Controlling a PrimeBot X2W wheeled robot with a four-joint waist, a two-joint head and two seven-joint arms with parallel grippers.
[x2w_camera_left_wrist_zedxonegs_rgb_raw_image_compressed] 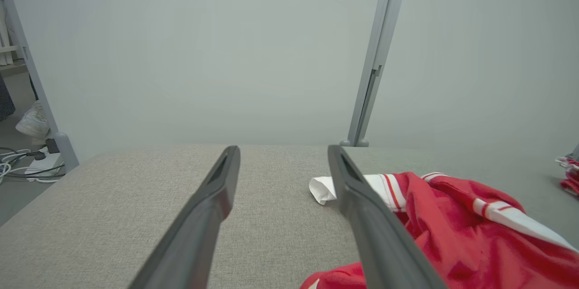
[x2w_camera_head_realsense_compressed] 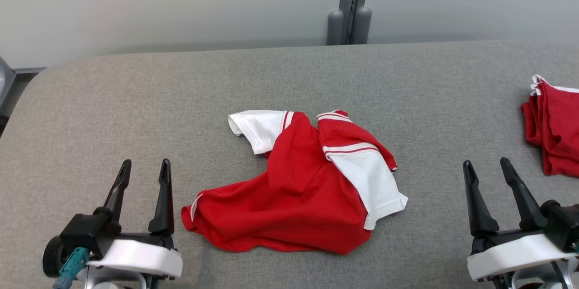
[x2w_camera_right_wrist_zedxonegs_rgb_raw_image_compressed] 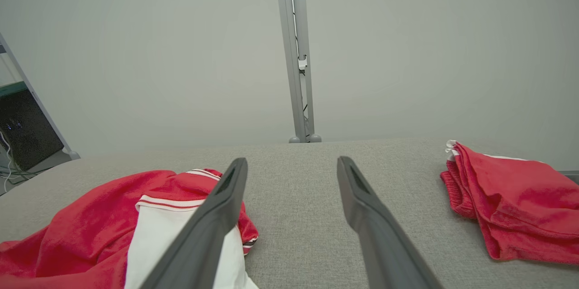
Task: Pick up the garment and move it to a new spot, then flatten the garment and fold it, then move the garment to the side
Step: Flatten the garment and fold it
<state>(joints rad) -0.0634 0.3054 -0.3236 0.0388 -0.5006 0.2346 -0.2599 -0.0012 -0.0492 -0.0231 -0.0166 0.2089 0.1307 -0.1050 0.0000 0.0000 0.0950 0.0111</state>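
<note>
A red garment [x2w_camera_head_realsense_compressed: 298, 189] with white sleeves lies crumpled in the middle of the grey padded table [x2w_camera_head_realsense_compressed: 181, 85]. One sleeve points to the far left and the other is draped over its right side. My left gripper [x2w_camera_head_realsense_compressed: 145, 167] stands open at the lower left, just left of the garment's hem, with nothing between its fingers. Over at the lower right, my right gripper [x2w_camera_head_realsense_compressed: 486, 164] is open too, well clear of the cloth. The left wrist view has the garment [x2w_camera_left_wrist_zedxonegs_rgb_raw_image_compressed: 457, 230] to the right of my left gripper [x2w_camera_left_wrist_zedxonegs_rgb_raw_image_compressed: 282, 149]. In the right wrist view the garment [x2w_camera_right_wrist_zedxonegs_rgb_raw_image_compressed: 113, 221] lies left of my right gripper [x2w_camera_right_wrist_zedxonegs_rgb_raw_image_compressed: 291, 162].
A second red cloth [x2w_camera_head_realsense_compressed: 554, 126] lies folded at the table's right edge, close beyond my right gripper; it appears as a red cloth [x2w_camera_right_wrist_zedxonegs_rgb_raw_image_compressed: 511, 198] in the right wrist view. A grey post [x2w_camera_head_realsense_compressed: 350, 4] stands behind the table's far edge against a pale wall.
</note>
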